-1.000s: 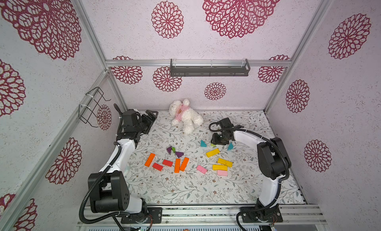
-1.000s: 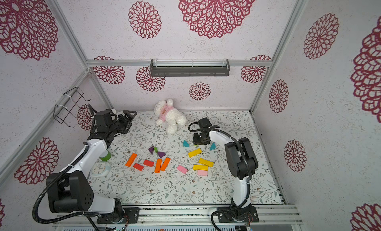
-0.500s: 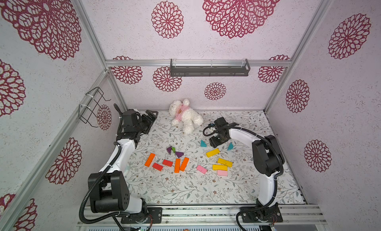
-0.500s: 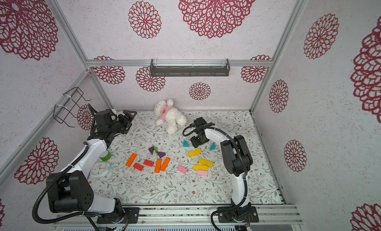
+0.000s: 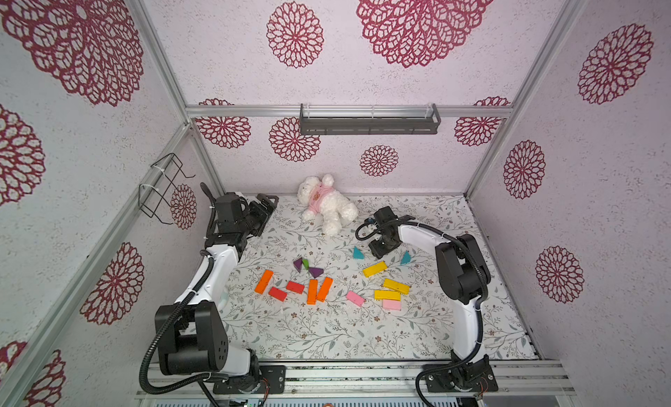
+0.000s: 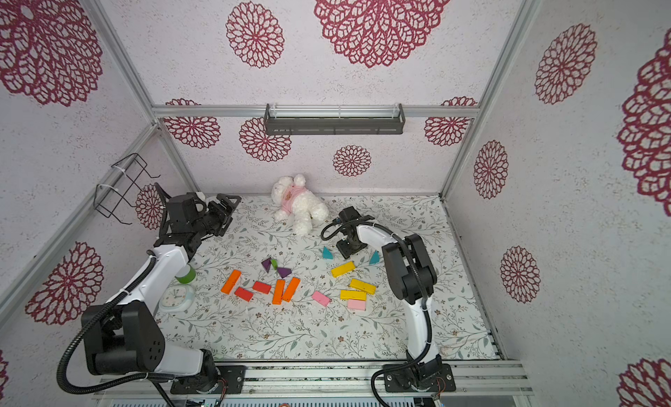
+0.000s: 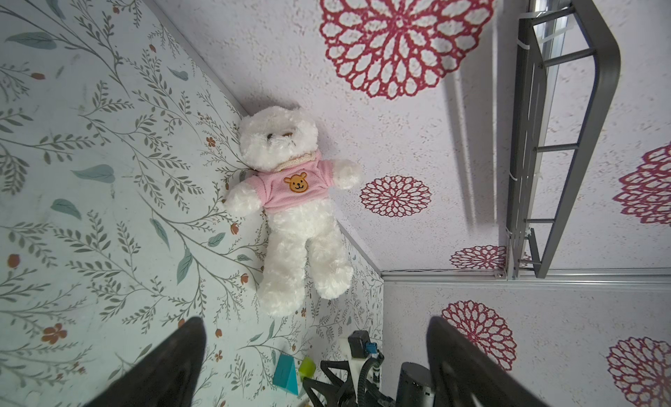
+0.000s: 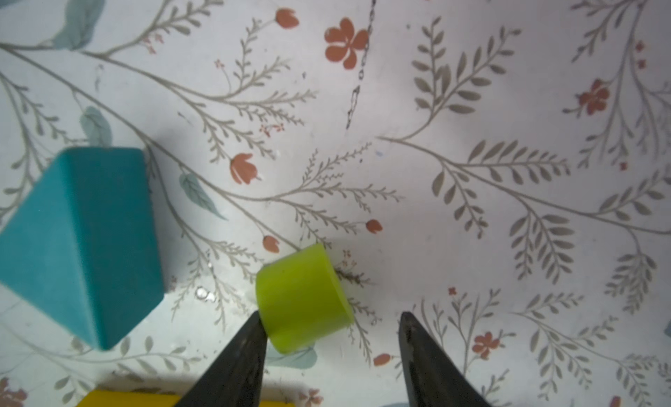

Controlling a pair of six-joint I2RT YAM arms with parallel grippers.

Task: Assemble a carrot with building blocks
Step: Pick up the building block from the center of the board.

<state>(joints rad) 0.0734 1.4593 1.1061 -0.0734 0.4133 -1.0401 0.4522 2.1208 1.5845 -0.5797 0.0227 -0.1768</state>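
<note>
Nearest, the orange bars (image 5: 319,290), pink bars (image 5: 355,298) and yellow bars (image 5: 387,295) lie loose and unassembled across the mat (image 5: 326,332). Farther back, right of centre, the right gripper (image 8: 331,316) hangs low with its jaws spread. The lime-green cylinder (image 8: 301,296) sits at one fingertip rather than squarely between them, with a teal triangle (image 8: 80,241) just beside it. Closing from here could nudge the round piece so it rolls or squirts out. Far left, the left gripper (image 7: 315,319) is spread wide and empty, facing the bear (image 7: 294,205).
</note>
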